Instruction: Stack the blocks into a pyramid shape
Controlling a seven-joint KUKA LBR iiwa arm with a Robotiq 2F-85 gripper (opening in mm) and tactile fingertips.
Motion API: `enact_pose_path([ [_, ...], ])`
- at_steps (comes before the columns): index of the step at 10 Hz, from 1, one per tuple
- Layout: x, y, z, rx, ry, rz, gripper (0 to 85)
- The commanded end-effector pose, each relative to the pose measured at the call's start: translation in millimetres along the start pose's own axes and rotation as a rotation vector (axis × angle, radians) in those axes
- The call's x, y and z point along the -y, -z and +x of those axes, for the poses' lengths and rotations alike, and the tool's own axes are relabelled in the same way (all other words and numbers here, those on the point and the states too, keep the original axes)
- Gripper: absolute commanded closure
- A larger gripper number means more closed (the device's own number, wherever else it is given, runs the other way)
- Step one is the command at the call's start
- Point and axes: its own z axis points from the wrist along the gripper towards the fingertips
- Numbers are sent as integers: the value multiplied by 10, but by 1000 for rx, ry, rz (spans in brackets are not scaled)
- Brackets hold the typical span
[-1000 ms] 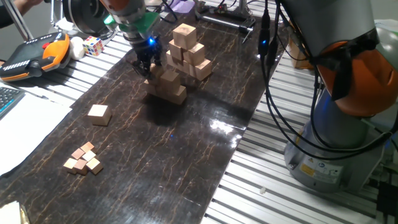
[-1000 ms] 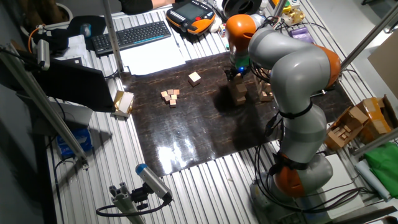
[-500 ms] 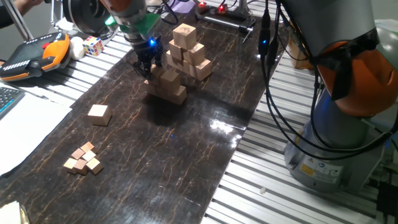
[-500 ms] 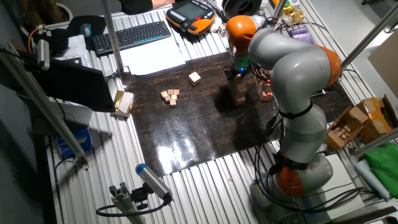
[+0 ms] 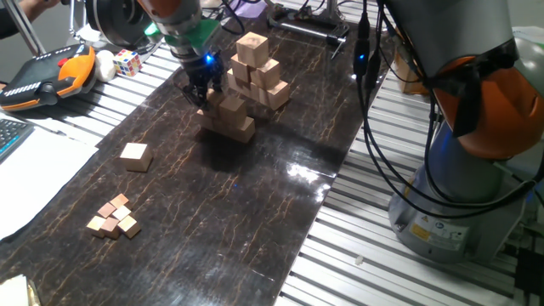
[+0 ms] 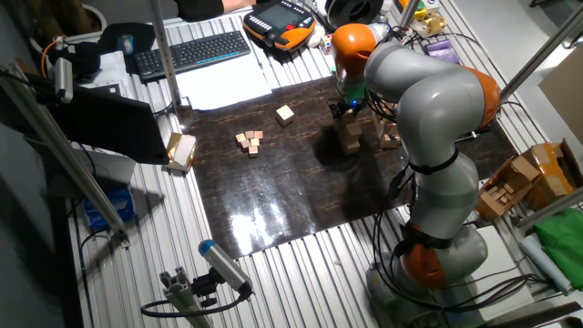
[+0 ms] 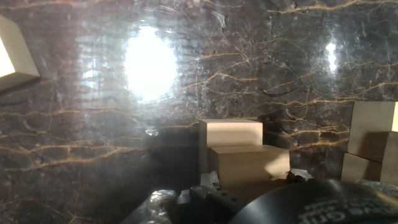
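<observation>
Dark marbled tabletop [image 5: 255, 195]: nothing shifted in last second. My gripper [image 5: 198, 92] still hovers beside stepped pile of light-tan wooden cubes [image 5: 228, 115]; grip state unclear. Pyramid unfinished; spare tan cube [image 5: 135, 155] waits.

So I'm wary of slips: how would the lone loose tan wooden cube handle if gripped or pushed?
The lone tan wooden cube looks rigid with flat faces, so probably easy to clamp. Lying flat on the glossy dark marbled mat, it would likely slide, not roll or tip.
</observation>
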Motion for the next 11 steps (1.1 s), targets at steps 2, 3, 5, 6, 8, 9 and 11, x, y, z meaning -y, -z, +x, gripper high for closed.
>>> enact_pose_path([
  [2,0,-3,2,1,0,1,420],
  [3,3,-8,4,3,0,1,417],
  [5,10,-17,13,4,0,1,417],
  [6,10,-18,15,4,0,1,417],
  [8,12,-20,18,0,5,-2,417],
  [9,15,-25,24,-1,8,-3,417],
  [11,5,-31,29,-5,17,-2,417],
])
